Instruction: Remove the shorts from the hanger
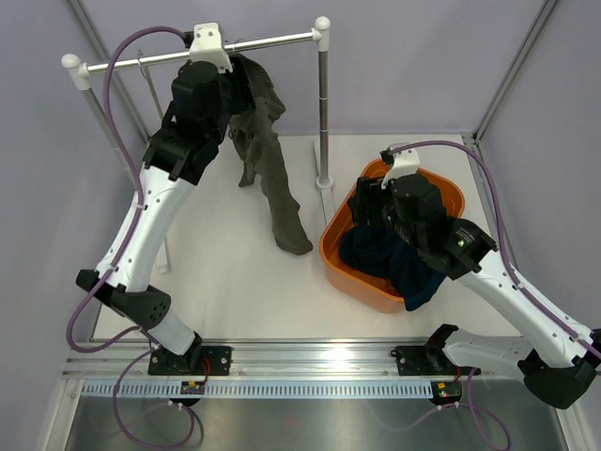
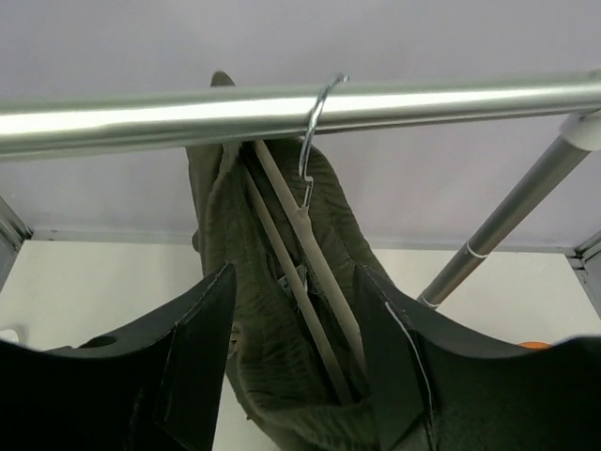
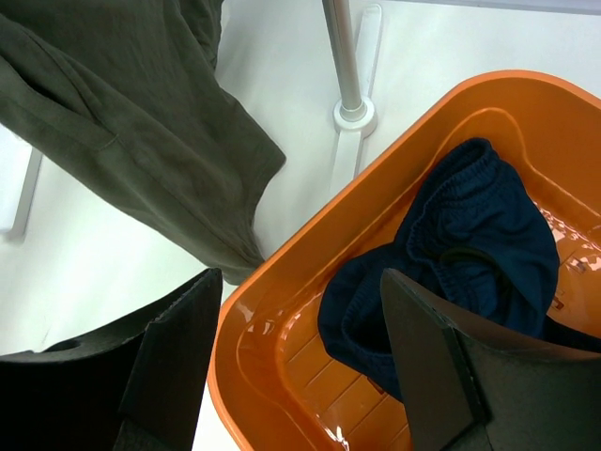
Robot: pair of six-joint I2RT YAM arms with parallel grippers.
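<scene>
While draped over a hanger (image 2: pixel 315 258) hooked on the rail (image 2: pixel 188 111), the shorts (image 2: pixel 268 376) hang with one leg trailing low beside an orange tub (image 3: pixel 526 94). The left gripper (image 2: pixel 294 310) straddles shorts and hanger, its fingers partly open, not clamped. The right gripper (image 3: pixel 296 319) hangs over the tub's left rim, fingers apart, above a navy garment (image 3: pixel 470 244).

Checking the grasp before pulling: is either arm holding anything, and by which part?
Nothing is clamped. The left gripper is open, its fingers straddling the shorts and hanger; the right gripper hangs open over the orange basket.
</scene>
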